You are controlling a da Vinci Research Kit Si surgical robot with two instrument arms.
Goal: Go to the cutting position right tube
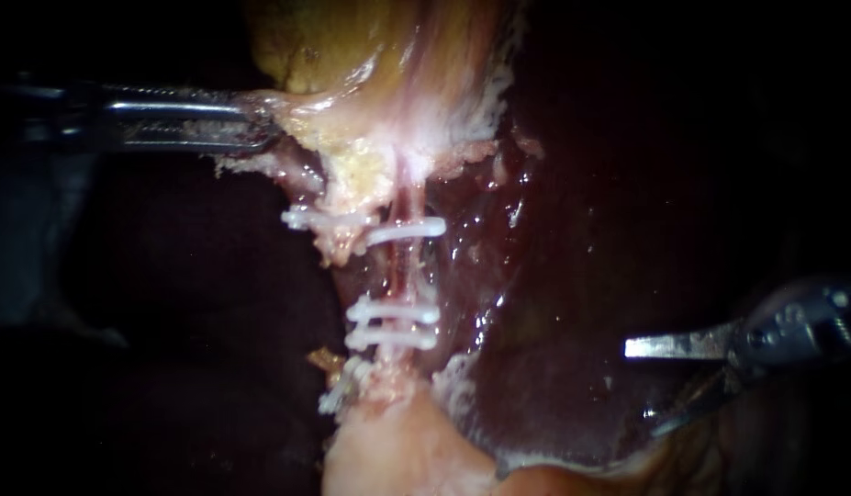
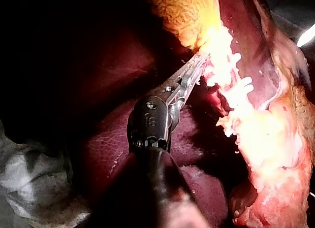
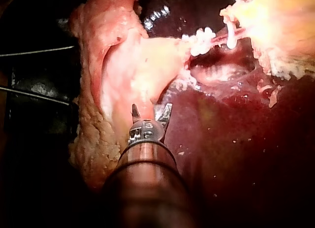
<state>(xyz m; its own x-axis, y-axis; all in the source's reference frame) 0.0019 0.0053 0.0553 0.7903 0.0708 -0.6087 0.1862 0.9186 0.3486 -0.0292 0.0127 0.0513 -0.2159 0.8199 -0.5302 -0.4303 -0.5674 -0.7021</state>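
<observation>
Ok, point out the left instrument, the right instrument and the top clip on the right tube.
left instrument (image 1: 264,119): endoscope view, jaw tips, shut on gallbladder (image 1: 306,46) edge.
right instrument (image 1: 641,386): endoscope view, midway between open jaw tips.
top clip (image 1: 414,229): endoscope view, middle of its bar.

**Three near views**

The endoscope faces the tissue close up, with the left instrument (image 1: 260,124) entering at nine o'clock and the right instrument (image 1: 640,388) at four. Each wrist camera looks along its own shaft; all share the clips (image 1: 393,312) and gallbladder (image 1: 352,46).
</observation>
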